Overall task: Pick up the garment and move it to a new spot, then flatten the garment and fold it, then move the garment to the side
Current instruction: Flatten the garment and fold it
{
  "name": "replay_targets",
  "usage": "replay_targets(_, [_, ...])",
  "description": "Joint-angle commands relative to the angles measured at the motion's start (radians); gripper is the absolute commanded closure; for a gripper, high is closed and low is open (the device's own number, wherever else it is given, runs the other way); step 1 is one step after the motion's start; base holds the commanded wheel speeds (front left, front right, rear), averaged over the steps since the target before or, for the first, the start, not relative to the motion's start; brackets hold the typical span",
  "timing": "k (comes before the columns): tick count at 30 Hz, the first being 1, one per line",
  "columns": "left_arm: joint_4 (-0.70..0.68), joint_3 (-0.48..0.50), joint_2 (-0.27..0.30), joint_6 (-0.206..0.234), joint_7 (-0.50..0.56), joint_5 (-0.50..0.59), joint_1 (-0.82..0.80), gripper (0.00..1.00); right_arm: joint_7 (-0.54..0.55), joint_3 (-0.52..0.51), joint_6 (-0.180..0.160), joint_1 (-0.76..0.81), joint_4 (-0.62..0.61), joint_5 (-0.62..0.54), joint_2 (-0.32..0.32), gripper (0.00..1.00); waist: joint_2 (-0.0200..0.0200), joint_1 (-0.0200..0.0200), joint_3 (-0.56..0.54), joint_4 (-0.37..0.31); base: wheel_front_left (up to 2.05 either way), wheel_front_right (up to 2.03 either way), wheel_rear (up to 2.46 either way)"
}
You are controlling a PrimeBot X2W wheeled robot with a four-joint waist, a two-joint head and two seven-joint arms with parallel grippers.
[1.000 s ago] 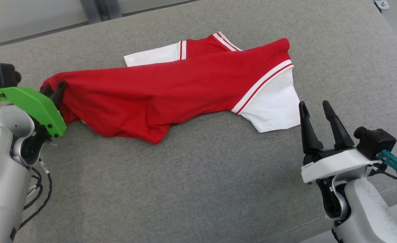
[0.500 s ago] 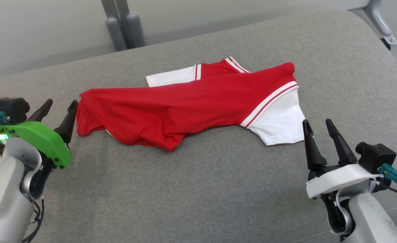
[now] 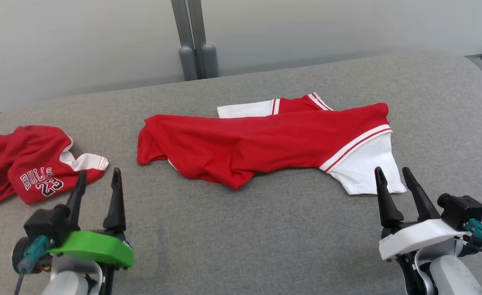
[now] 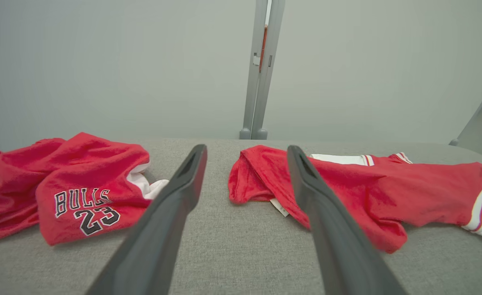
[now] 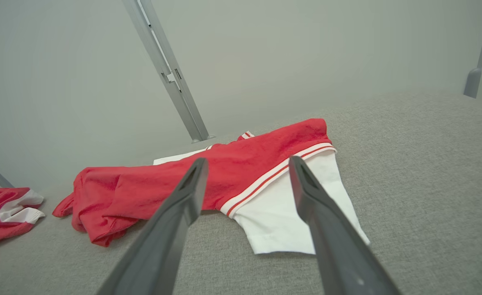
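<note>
The garment (image 3: 265, 143) is a red shirt with white, red-striped sleeves, lying crumpled lengthwise across the middle of the grey cushion (image 3: 245, 237). It also shows in the left wrist view (image 4: 368, 192) and the right wrist view (image 5: 163, 192). My left gripper (image 3: 99, 172) stands open at the lower left, short of the garment's left end and holding nothing; its fingers (image 4: 175, 205) are spread wide. My right gripper (image 3: 391, 170) is open at the lower right, its tips just in front of the white sleeve (image 5: 290, 213), not touching it.
A second red garment (image 3: 32, 164) printed "BULLS 23" lies bunched at the far left, close to my left gripper (image 4: 246, 148). Grey metal posts (image 3: 194, 41) rise behind the cushion against a pale wall. The cushion's rounded back edge runs behind the shirt.
My left gripper opened, let go of the garment's left end and drew back toward me. The camera has tilted up, bringing the second garment into sight. The right gripper stays open.
</note>
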Motion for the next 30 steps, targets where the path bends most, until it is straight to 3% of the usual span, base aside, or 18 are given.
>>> replay_targets(1, [-0.031, 0.020, -0.022, 0.009, -0.003, 0.027, 0.053, 0.00, -0.003, -0.004, 0.000, 0.016, -0.004, 0.003, -0.007, 0.00, 0.0000, 0.0000, -0.016, 0.017, 0.00, 0.00, 0.00])
replay_targets(6, [-0.086, 0.044, -0.092, -0.015, -0.003, 0.094, 0.142, 0.00, -0.003, -0.010, 0.000, 0.025, -0.007, -0.002, -0.014, 0.00, 0.0000, 0.0000, -0.015, 0.021, 0.00, 0.00, 0.00])
replay_targets(13, [-0.028, -0.005, -0.141, -0.073, -0.003, 0.137, 0.129, 0.00, -0.003, 0.007, 0.000, 0.005, -0.001, -0.004, -0.013, 0.00, 0.0000, 0.0000, -0.009, -0.004, 0.00, 0.00, 0.00])
replay_targets(22, [0.192, -0.122, -0.237, -0.142, 0.049, 0.161, -0.020, 0.00, -0.003, 0.021, 0.000, -0.032, -0.006, -0.008, -0.009, 0.00, 0.0000, 0.0000, 0.040, -0.080, 0.00, 0.00, 0.00])
replay_targets(30, [0.409, -0.155, -0.295, -0.186, 0.079, 0.157, -0.162, 0.00, -0.003, 0.039, 0.000, -0.082, -0.008, -0.014, 0.017, 0.00, 0.0000, 0.0000, 0.104, -0.165, 0.00, 0.00, 0.00])
